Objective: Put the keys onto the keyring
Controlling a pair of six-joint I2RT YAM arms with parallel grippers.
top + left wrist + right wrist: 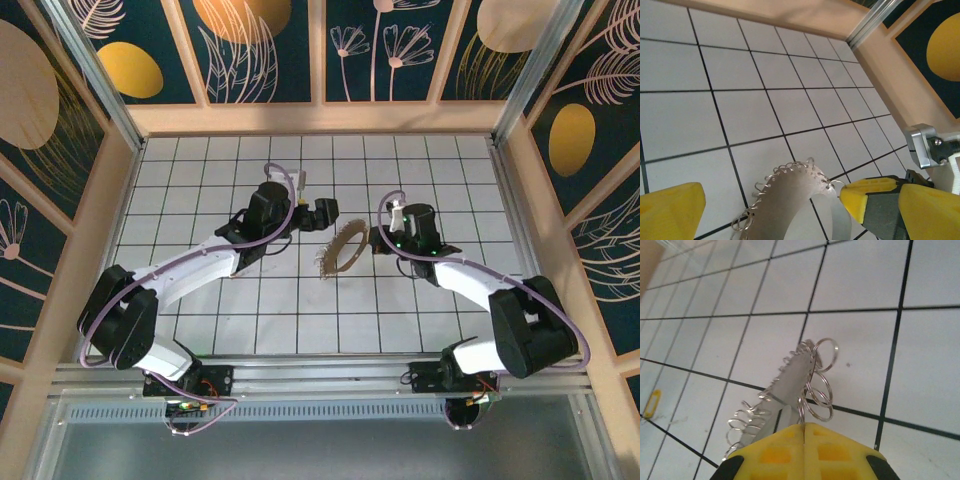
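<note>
My left pincer (318, 215) is spread wide and empty, just beside the keyring (338, 250), around the middle of the desk (200, 170). My right pincer (804, 427) is clamped on that keyring. A small gold thing (652, 402), probably a key, lies well apart and unthreaded, so I'd say the job's barely started.

keyring (790, 200) lower part cut off by frame edge, tiny yellow object (652, 403) blurred, possibly the key
</note>
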